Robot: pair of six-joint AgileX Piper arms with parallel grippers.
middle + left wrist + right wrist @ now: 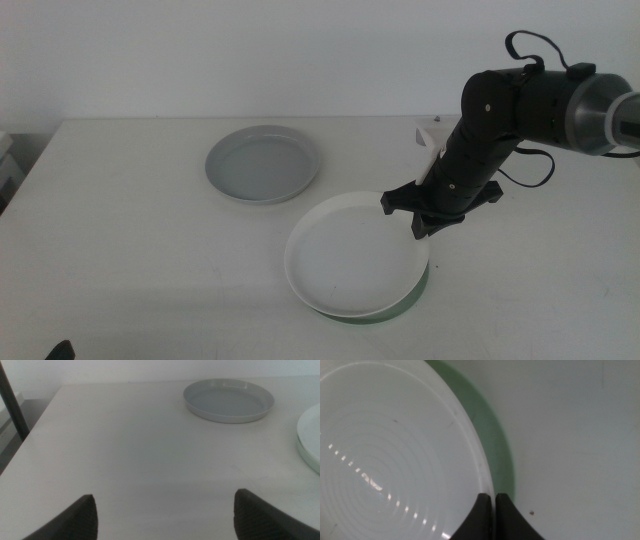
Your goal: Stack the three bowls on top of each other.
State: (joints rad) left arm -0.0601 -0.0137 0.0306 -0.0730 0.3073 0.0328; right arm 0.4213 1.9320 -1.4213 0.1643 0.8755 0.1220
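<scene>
Right gripper (428, 212) pinching white bowl (350, 255) rim, lower center-right, over mint bowl (417, 296); grey bowl (263, 163) upper center. Left gripper (165, 515) spread, idle. Risk: thin rim slips, bowl lands off-center

- The white bowl (385, 450) looks smooth and glossy, with small bright glints along fine concentric rings; its rim sits pinched between the right gripper (493, 510) fingers (481, 515).
- The mint green bowl (492, 445), just beyond those fingers, looks smooth.
- The grey bowl (263, 163) has a soft satin sheen.
- The table (130, 240) looks matt white.
- The fingers look matt black.
</scene>
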